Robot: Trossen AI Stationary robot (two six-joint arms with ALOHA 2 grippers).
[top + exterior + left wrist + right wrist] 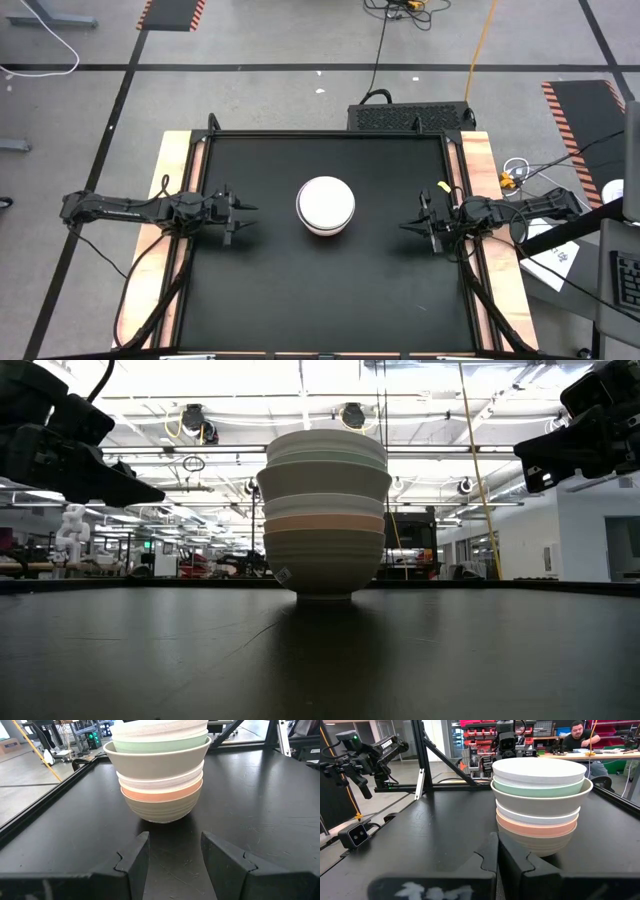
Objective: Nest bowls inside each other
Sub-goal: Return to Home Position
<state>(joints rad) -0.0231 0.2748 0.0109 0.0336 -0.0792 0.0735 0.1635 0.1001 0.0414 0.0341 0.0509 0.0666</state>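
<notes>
The white-topped stack of 6 round nested bowls (325, 205) is sitting centred on the black desk (330, 300), equally near both claws — left claw (245, 212) gaping open, right claw (408, 227) pinched closed on nothing.

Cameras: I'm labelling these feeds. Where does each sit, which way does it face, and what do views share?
High view: above the table, facing straight down; both arms, left gripper and right gripper flanking the bowl stack.
Low view: tabletop height, facing level across the table; stack centred, arms in upper corners.
Left wrist view: on the left arm, facing the stack; own jaws apart.
Right wrist view: on the right arm, facing the stack; own jaws together.
Shared: both wrist views see the stack from opposite sides.
</notes>
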